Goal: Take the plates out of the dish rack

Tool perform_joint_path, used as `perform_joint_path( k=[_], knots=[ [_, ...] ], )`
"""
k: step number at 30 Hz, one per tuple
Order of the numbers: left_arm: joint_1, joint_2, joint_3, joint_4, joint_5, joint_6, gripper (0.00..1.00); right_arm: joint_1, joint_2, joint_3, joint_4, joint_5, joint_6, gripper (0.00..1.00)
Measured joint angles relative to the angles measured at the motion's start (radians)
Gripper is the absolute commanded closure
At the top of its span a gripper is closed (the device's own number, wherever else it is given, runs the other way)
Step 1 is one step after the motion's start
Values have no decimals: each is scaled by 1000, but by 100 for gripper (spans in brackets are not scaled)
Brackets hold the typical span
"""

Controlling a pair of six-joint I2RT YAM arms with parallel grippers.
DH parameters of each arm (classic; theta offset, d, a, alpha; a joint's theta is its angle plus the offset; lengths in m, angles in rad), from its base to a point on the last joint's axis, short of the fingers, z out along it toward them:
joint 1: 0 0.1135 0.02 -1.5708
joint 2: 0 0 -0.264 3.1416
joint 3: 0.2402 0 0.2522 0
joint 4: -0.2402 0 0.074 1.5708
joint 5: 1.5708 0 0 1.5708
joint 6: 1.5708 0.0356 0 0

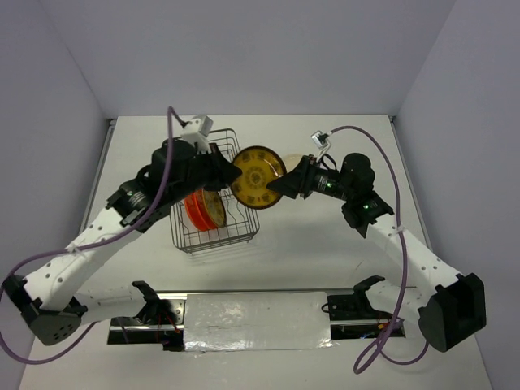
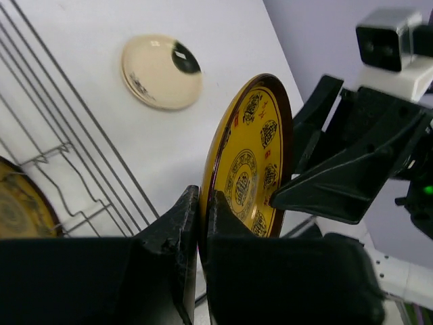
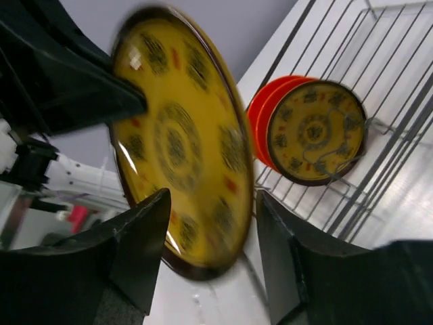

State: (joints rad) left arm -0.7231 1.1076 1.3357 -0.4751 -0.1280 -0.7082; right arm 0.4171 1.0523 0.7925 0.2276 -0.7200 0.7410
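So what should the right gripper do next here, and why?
Probably close the right gripper on the yellow patterned plate: its open jaws straddle the rim, while the left gripper pinches the plate's other side.

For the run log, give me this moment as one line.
left fingers: shut on patterned plate rim | right fingers: open, straddling its far rim | dish rack: holds orange plates, second patterned plate | cream plate: on table
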Motion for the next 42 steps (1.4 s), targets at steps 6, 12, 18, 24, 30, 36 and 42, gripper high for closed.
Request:
perform_joint_path(
  k=[6, 12, 18, 24, 30, 36, 42],
  knots=[
    [27, 99, -51, 43, 45, -5, 1, -8, 26, 3, -57, 12, 21, 100],
    [5, 191, 36, -91, -93, -9, 1, -245, -18, -58, -150, 149, 55, 100],
    [6, 155, 36, -200, -181, 17, 1, -694, 121, -189, -115, 216, 162, 100],
    [6, 104, 37, -281, -237, 68, 0, -797, 442, -118, -34, 231, 195, 95],
    [6, 63, 37, -315, -272, 104, 1, -813, 613, -53, -18, 259, 195, 33],
    [6, 59, 37, -349, -338, 98, 0, -757, 497, -30, -245, 520, 150, 0],
    [6, 153, 70, -401, -432, 47, 1, -598, 279, 79, -569, 879, 131, 0]
  ],
)
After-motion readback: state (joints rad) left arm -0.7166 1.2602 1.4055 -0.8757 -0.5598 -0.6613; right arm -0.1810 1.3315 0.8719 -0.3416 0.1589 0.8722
